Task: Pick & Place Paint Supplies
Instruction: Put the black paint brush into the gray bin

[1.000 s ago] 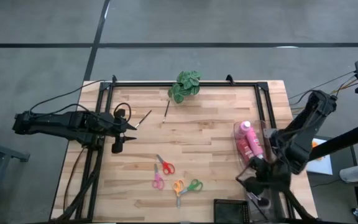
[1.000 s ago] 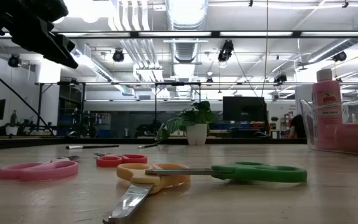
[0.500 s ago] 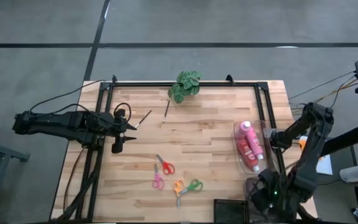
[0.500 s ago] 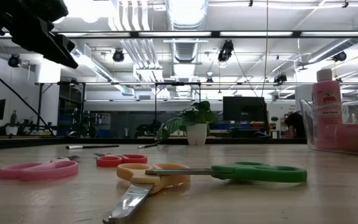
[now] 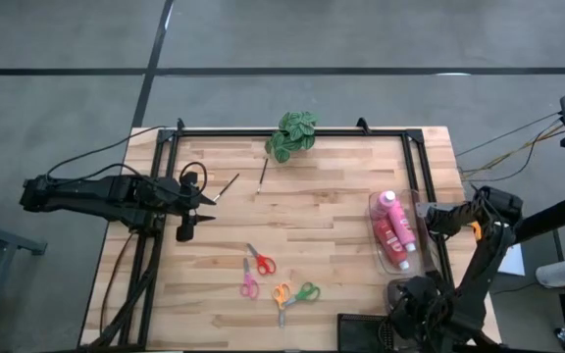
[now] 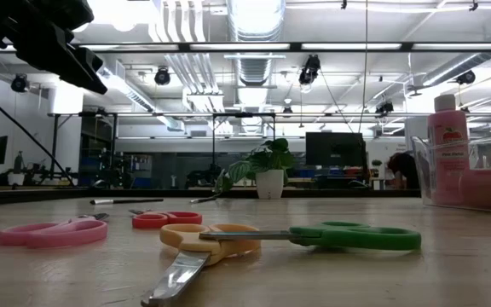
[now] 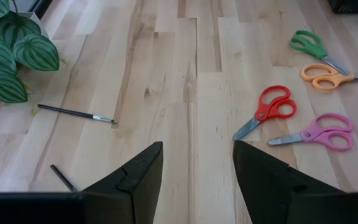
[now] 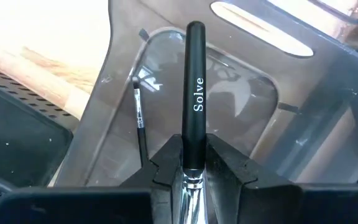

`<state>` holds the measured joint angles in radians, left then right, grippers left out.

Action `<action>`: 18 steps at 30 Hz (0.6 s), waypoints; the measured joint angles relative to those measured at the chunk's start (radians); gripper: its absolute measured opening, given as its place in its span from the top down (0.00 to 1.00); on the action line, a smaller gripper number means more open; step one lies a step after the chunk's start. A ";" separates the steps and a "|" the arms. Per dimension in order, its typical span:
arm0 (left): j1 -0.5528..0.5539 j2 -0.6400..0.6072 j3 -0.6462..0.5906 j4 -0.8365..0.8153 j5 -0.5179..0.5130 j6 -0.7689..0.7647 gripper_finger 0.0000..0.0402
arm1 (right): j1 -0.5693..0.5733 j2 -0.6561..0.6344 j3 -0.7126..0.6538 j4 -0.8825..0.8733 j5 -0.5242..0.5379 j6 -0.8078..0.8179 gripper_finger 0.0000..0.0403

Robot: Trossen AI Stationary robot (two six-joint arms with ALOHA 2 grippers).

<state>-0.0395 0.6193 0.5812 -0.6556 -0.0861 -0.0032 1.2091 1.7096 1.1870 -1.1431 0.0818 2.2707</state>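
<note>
My right gripper (image 8: 194, 169) is shut on a thin black brush (image 8: 194, 93) marked "Solve", above a clear bin (image 8: 303, 124) that holds another brush (image 8: 140, 118). In the high view it sits at the table's near right corner (image 5: 418, 312). A second clear bin (image 5: 378, 257) holds red and pink bottles (image 5: 392, 227), also seen in the low view (image 6: 447, 141). Two brushes (image 5: 229, 185), (image 5: 263, 171) lie flat on the table by the plant (image 5: 292, 135). My left gripper (image 7: 197, 168) is open above the table's left side (image 5: 204, 201), with both brushes (image 7: 76, 112), (image 7: 61, 177) ahead of it. My right gripper pinches the black brush between its two fingers (image 8: 166, 165) low on the handle, just above the metal ferrule (image 8: 194, 163). The handle runs along the fingers and sticks out past their tips. The brush is lifted clear, over the clear bin.
Several scissors lie in the table's near middle: red (image 5: 260, 260), pink (image 5: 249, 285), orange (image 5: 281, 295) and green (image 5: 306, 291). A black tray (image 5: 365, 331) sits at the near edge. The potted plant stands at the far edge. Bare wood lies between the brushes and the bottle bin.
My right arm has folded down and drawn its gripper from beside the bottle bin toward the table's near right corner. The left arm and everything on the table have kept still.
</note>
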 joint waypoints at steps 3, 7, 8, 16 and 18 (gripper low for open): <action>0.000 0.000 0.000 0.000 0.000 0.000 0.51 | 0.000 -0.004 -0.006 0.007 0.000 0.002 0.87; 0.000 0.000 0.000 0.000 0.000 0.000 0.51 | 0.001 -0.022 -0.014 0.018 0.006 0.008 0.87; 0.000 0.000 0.000 0.000 0.000 0.000 0.51 | 0.001 -0.025 -0.015 0.019 0.006 0.011 0.87; 0.000 0.000 0.000 0.000 0.000 0.000 0.51 | 0.002 -0.037 -0.020 0.024 0.018 0.024 0.78; 0.000 0.000 0.000 0.000 0.000 0.001 0.51 | 0.002 -0.037 -0.020 0.024 0.019 0.024 0.71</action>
<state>-0.0395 0.6192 0.5812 -0.6556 -0.0860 -0.0025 1.2110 1.6726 1.1667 -1.1193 0.1009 2.2944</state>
